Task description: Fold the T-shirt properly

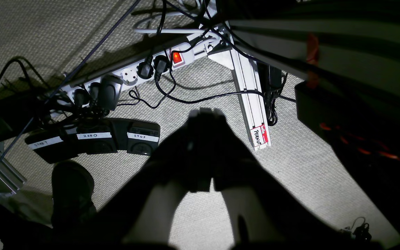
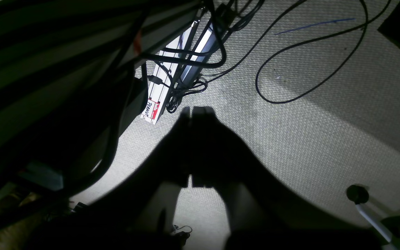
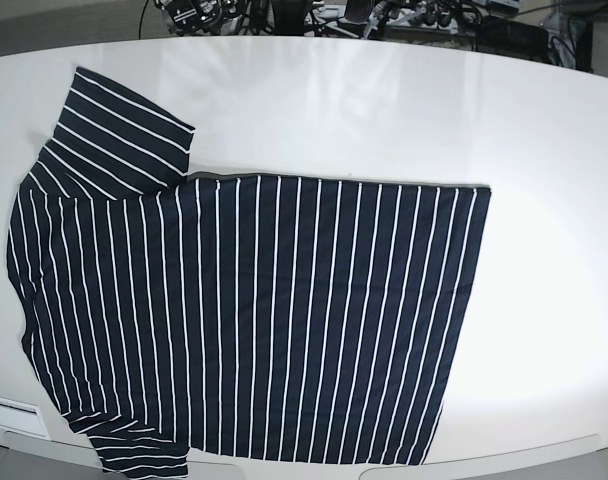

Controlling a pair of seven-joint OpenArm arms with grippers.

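Your right gripper (image 2: pixel 196 111) and left gripper (image 1: pixel 205 113) both hang beside the table over the floor, jaws pressed together, holding nothing. The T-shirt (image 3: pixel 254 320) lies flat on the table (image 3: pixel 384 110), collar at the base view's left, lower sleeve at the near edge. Raising either arm carelessly could snag the floor cables (image 2: pixel 300 48) or drag the hem.

A white table (image 3: pixel 544 150) with a rounded edge carries the T-shirt (image 3: pixel 254 320), spread flat across its nine-o'clock half, one sleeve toward eleven o'clock and the hem edge facing three o'clock. In the wrist views, a pale woven floor (image 1: pixel 307 166) carries a white power strip (image 1: pixel 130 71) with a lit red switch, three labelled black pedals (image 1: pixel 92 139) at nine o'clock, and loose black cables (image 2: pixel 307 52).
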